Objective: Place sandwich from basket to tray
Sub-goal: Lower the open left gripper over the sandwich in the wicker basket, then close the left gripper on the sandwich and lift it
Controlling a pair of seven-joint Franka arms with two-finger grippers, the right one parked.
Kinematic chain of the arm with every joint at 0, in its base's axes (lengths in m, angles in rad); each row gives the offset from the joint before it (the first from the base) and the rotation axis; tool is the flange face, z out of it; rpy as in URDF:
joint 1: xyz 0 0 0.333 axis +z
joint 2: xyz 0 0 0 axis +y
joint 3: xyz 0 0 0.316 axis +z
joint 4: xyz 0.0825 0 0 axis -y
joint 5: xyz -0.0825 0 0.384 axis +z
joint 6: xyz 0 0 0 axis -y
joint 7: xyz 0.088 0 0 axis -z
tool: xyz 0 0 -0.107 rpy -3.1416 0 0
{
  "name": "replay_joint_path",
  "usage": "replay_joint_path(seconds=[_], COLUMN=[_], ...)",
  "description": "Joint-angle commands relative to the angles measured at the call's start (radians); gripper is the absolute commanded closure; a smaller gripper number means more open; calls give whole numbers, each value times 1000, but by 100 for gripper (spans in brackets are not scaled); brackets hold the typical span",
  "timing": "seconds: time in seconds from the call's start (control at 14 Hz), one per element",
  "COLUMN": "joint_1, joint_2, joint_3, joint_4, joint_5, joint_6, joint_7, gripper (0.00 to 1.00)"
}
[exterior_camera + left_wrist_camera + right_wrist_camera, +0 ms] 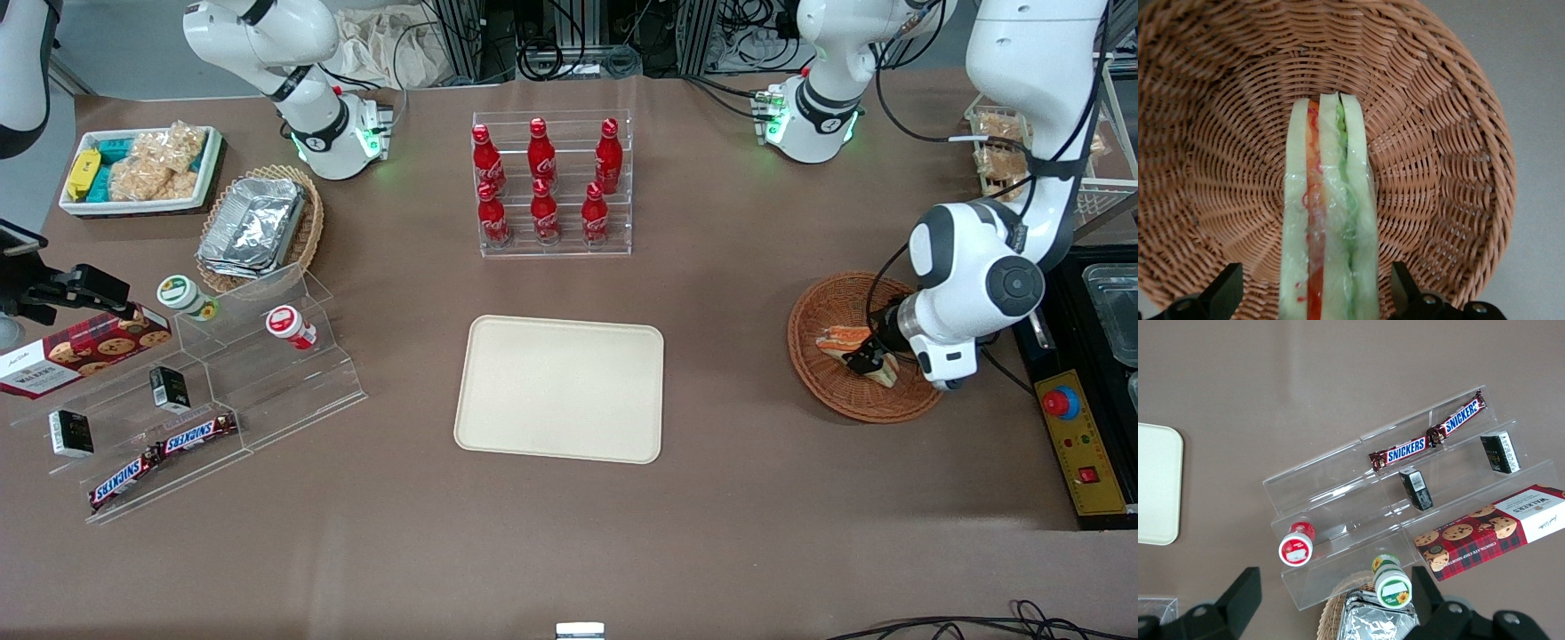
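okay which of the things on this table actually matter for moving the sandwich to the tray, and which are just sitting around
Part of the job:
sandwich, standing on edge in the basket
reddish-brown basket
cream tray
left pincer, open, fingers either side of the sandwich

Just lying about:
cola bottle rack
foil containers in a tan basket
Snickers bars on the clear stand
Walkers cookie box
bin of snack packets

- The left arm (1022,178) is bent down at the elbow.
- The gripper (876,356) is lowered, its fingers (1221,293) spread wide apart with nothing clamped.
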Motion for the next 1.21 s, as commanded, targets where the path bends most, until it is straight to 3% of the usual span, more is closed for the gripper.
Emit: replay_joint_path(seconds=[0.0,0.14,0.29,0.36,0.71,0.86,1.14], joint_1=[6,22,27,26,10,10,9], joint_2=[22,26,18,-3,-166,-178,-165], joint_3=[-4,-5,-5,-7,-57,-158,-405], joint_4=[12,14,21,23,145,187,204], joint_5=[14,19,22,24,-21,-44,-6], joint_6=[23,23,14,3,-305,-330,-313], joint_7=[-26,-20,2,16,309,301,284], gripper=[11,58,82,100,100,100,100])
